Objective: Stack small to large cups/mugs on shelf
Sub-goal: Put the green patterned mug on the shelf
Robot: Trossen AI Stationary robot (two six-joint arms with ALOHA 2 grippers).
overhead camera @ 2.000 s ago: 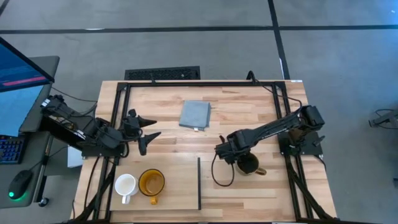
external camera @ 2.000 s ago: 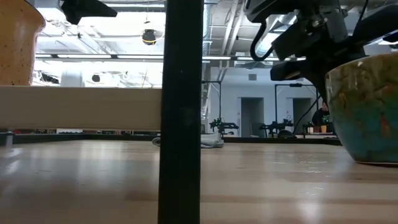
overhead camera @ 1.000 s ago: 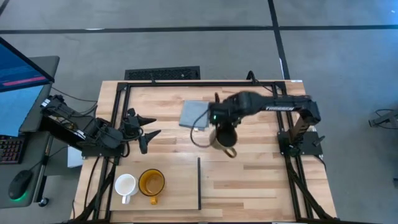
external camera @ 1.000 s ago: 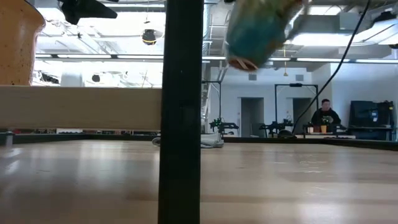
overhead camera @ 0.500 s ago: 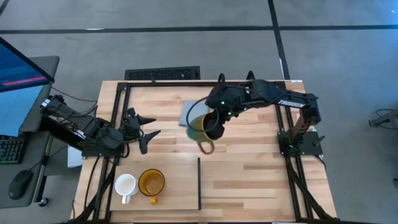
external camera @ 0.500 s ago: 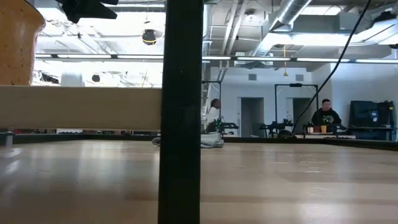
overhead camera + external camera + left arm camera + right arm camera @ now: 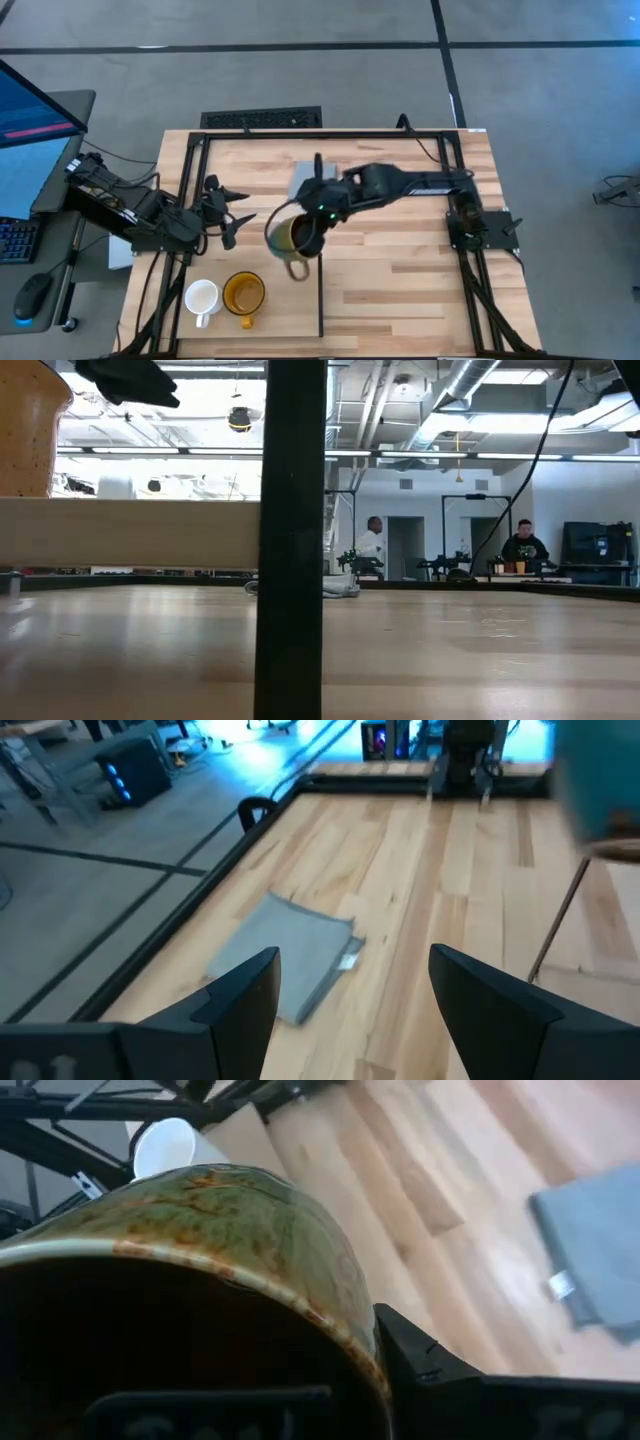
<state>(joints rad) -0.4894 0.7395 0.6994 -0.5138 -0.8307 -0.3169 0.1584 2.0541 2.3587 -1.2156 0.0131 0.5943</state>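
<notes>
My right gripper [image 7: 308, 213] reaches in from the table's right and is shut on the green-teal mug [image 7: 290, 236]. The mug's tan handle [image 7: 298, 270] points toward the near edge, above the far end of the shelf's black strip [image 7: 320, 298]. The pale shelf [image 7: 285, 310] lies at the near left. The small white mug [image 7: 202, 297] and the yellow-amber mug [image 7: 243, 292] stand on their bases on it. My left gripper [image 7: 232, 214] is open and empty, left of the green-teal mug; the left wrist view shows its spread fingers [image 7: 240, 1000]. My right gripper holds the green-teal mug by its rim wall [image 7: 340, 1330], one finger [image 7: 200, 1408] inside the mug and one finger [image 7: 435, 1375] outside. It comes from the table's right. The mug is lifted clear of the table, its mouth tipped toward the table's right.
A grey-blue pad [image 7: 310, 178] lies at the far middle, partly under my right arm; it also shows in the left wrist view [image 7: 285, 955]. The black frame rails [image 7: 320, 134] run along the table's far and side edges. People show in the room beyond [image 7: 522, 542].
My right gripper has carried the green-teal mug, lifted clear, from the table's middle toward the left and near edges, over to the shelf's far right corner. The mug's handle has stayed toward the near edge.
</notes>
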